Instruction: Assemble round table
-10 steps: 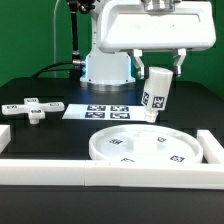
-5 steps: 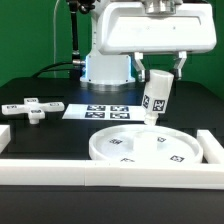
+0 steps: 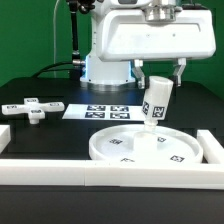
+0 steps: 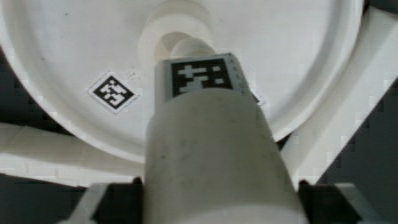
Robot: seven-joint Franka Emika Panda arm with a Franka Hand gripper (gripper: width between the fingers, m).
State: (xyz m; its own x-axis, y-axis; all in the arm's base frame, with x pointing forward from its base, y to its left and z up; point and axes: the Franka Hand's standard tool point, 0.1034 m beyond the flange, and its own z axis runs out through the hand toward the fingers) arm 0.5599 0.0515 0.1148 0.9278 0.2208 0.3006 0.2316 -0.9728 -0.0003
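Holding the short thick white plastic cylinder leg clamped between its fingers near the upper end, the two-finger gripper hangs over the large rimmed white plastic round disc, which lies flat on the black table just behind the long white front border rail. The leg leans, its lower end pointing down toward the middle of the disc. The wrist view looks along the leg and its square tag to what seems a raised hub on the disc; whether the tip already touches it cannot be told. The step in hand appears to be seating the leg in that hub. To do it well, the lean should be taken out first, so the leg stands square to the disc, then centred over the hub and lowered slowly, with a firm grip until the end sits evenly; pressing down while it is tilted could jam it or push the loose disc aside. The small white cross-shaped foot lies well apart toward the exterior view's left, beside the marker board.
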